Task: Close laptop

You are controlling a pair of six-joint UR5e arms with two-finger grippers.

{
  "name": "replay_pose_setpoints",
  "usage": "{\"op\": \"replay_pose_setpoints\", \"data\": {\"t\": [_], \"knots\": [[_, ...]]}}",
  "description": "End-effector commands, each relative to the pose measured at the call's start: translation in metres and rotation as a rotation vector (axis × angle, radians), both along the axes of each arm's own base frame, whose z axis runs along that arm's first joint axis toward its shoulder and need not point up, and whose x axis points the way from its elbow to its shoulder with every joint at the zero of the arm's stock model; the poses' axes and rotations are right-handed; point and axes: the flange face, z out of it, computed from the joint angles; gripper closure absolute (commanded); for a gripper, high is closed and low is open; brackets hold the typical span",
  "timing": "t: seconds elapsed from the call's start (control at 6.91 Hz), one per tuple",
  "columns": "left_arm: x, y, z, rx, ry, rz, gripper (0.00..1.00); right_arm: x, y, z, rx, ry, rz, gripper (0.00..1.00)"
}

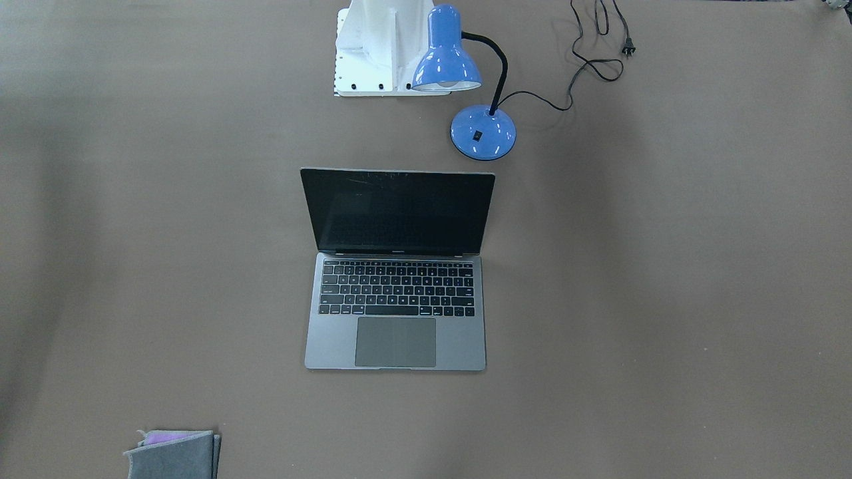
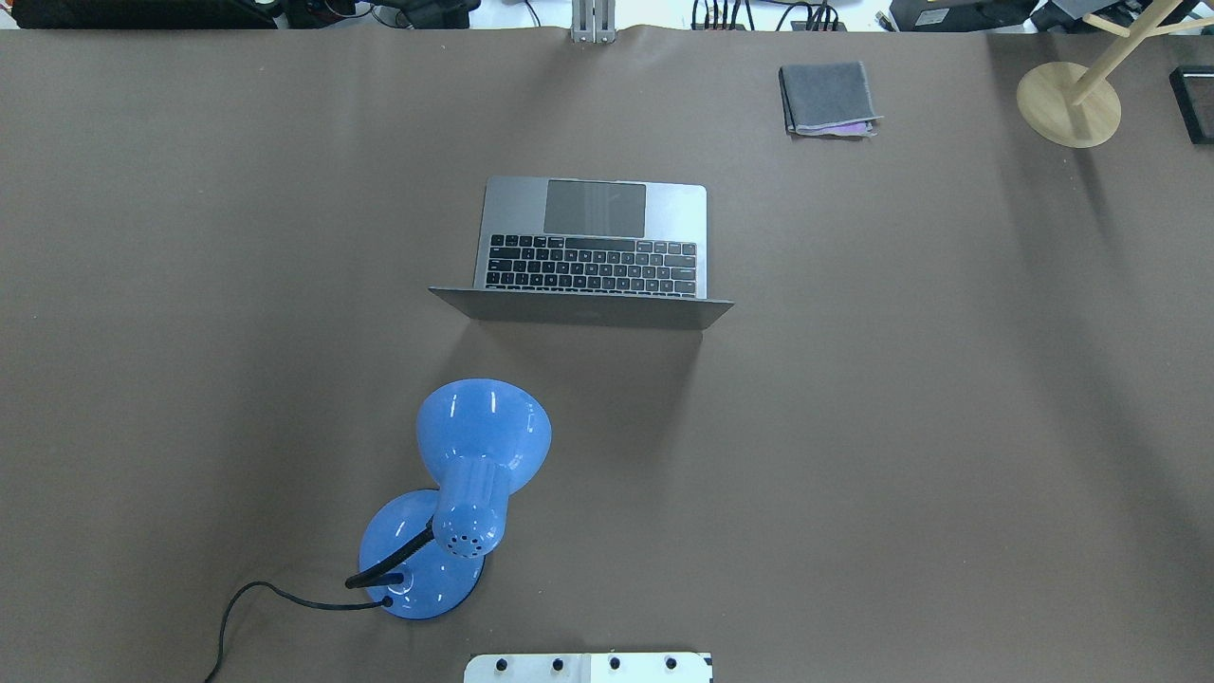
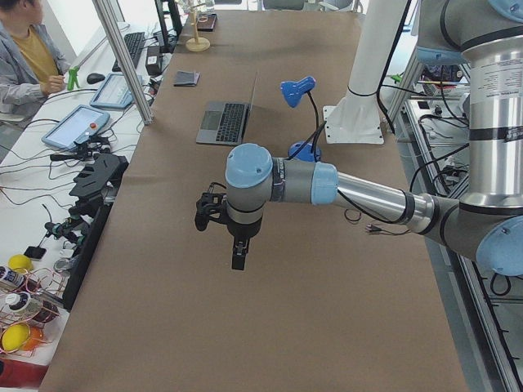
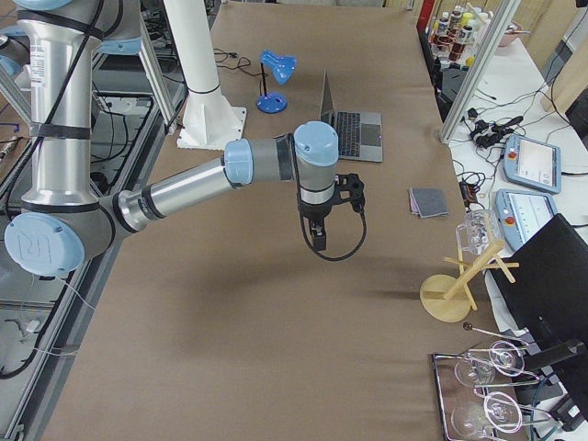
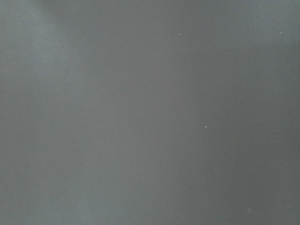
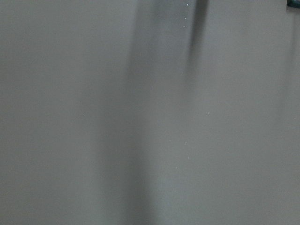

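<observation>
The laptop [image 1: 395, 293] lies open in the middle of the brown table, its black screen upright and its keyboard facing away from the robot's base. It also shows in the overhead view [image 2: 593, 247] and in both side views [image 3: 225, 122] [image 4: 354, 119]. My left gripper [image 3: 238, 260] hangs above bare table far from the laptop, toward the table's left end. My right gripper [image 4: 318, 241] hangs above bare table toward the right end. Both show only in the side views, so I cannot tell whether they are open or shut. Both wrist views show only table surface.
A blue desk lamp [image 2: 465, 493] stands between the robot's base [image 1: 379, 46] and the laptop lid, its cord [image 1: 592, 60] trailing aside. A folded grey cloth [image 2: 827, 98] lies at the far right. A wooden stand [image 2: 1069, 102] is at the far right corner.
</observation>
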Motion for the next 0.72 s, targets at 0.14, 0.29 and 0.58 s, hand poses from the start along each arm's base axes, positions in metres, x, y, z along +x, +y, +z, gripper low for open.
{"op": "replay_pose_setpoints", "data": {"t": [0.14, 0.29, 0.58], "knots": [[0.001, 0.006, 0.004, 0.0, 0.003, -0.009, 0.02, -0.004, 0.0, -0.005, 0.004, -0.011, -0.004, 0.0], [0.001, 0.008, -0.005, 0.016, 0.003, -0.011, 0.02, -0.006, 0.0, -0.006, 0.007, -0.02, -0.009, 0.0], [0.018, 0.01, -0.047, 0.003, 0.026, -0.076, 0.03, -0.022, 0.008, -0.039, 0.016, -0.032, 0.005, 0.0]]}}
